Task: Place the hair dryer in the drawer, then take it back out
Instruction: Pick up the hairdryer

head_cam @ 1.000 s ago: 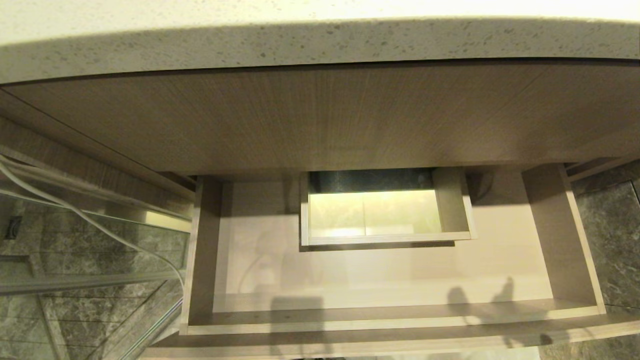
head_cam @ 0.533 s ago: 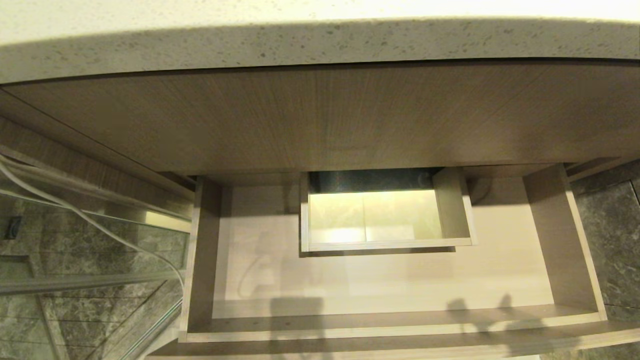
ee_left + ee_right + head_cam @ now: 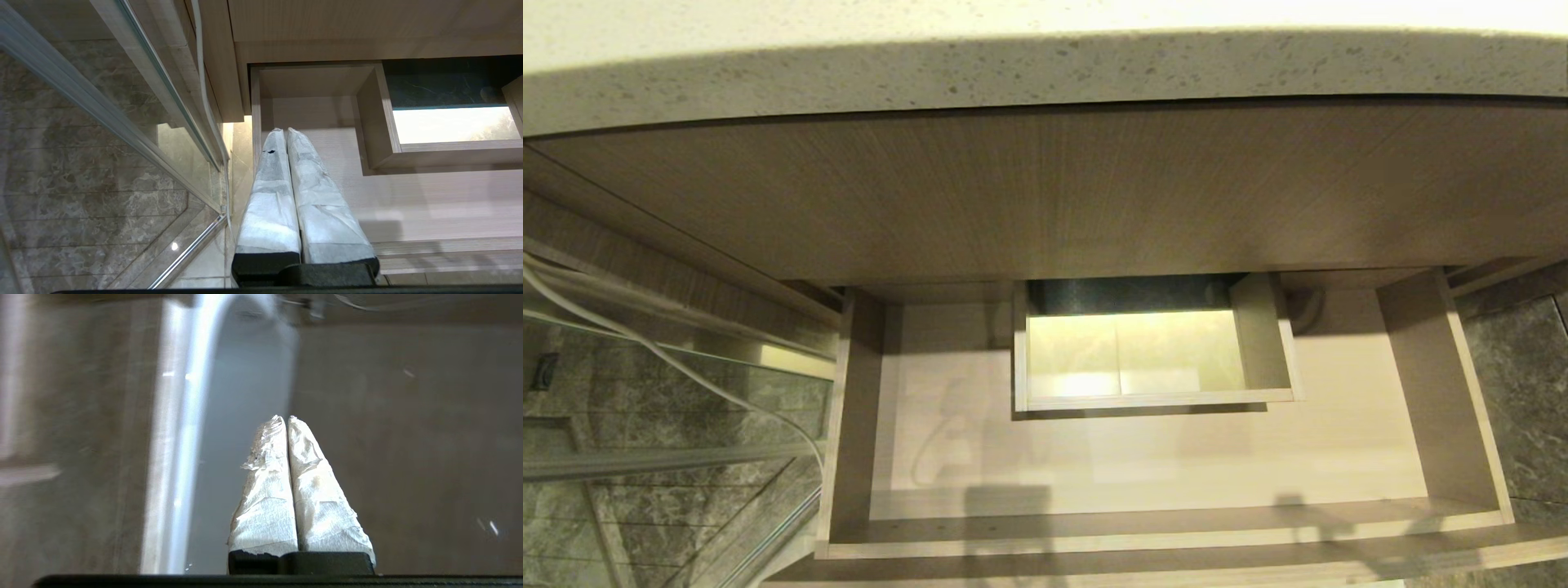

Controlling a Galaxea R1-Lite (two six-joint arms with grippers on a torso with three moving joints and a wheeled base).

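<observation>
Drawer (image 3: 1160, 457) stands open and bare across the lower centre of the head view, ready for loading.
Left tool (image 3: 286, 130) and right tool (image 3: 284, 418) are both pressed together, gripping nothing; no hair dryer visible.

Standing pulled open below the counter: wide, shallow, light wood drawer (image 3: 1160, 457), pale inside, boxed cutout at mid-back.

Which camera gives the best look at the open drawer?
The head view: the whole drawer shows there, both side walls, the front edge and the boxed cutout at the back. The left wrist view shows only its left part past the shut left pincer. The right wrist view shows none of it.
</observation>
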